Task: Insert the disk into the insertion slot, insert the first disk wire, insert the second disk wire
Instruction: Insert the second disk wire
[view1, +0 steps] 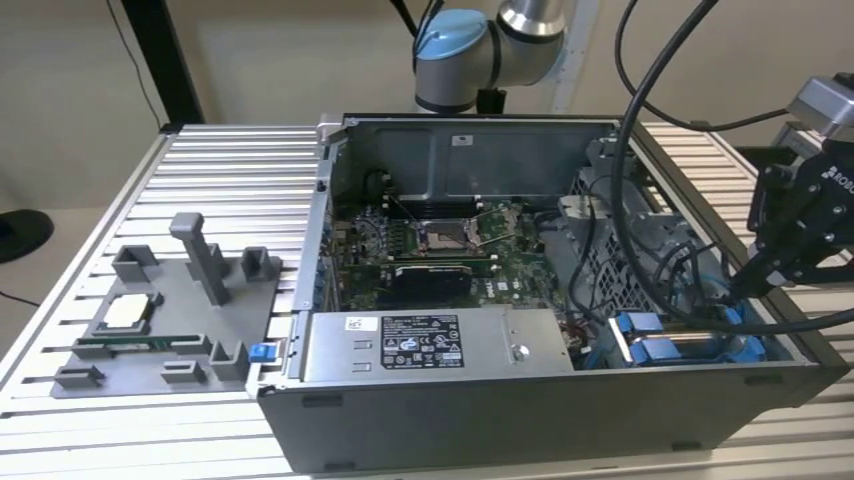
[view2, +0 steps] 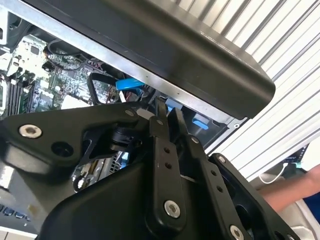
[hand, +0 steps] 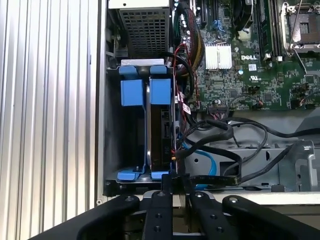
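In the first wrist view the gripper sits nearest, its two black fingers drawn close together, seemingly clenched on a black wire at the case edge, though what lies between the tips is hard to make out; just beyond it the disk stands on edge inside the insertion slot, its blue bracket tabs showing at both ends; a blue cable and further black cables curl beside the bay; past them lies the green motherboard; the perforated grey power supply sits at the far end. In the exterior view the gripper hangs over the case corner on the exterior view's right, above the blue-tabbed bay; the grey fixture with upright posts rests well apart on the slatted table at the exterior view's left.
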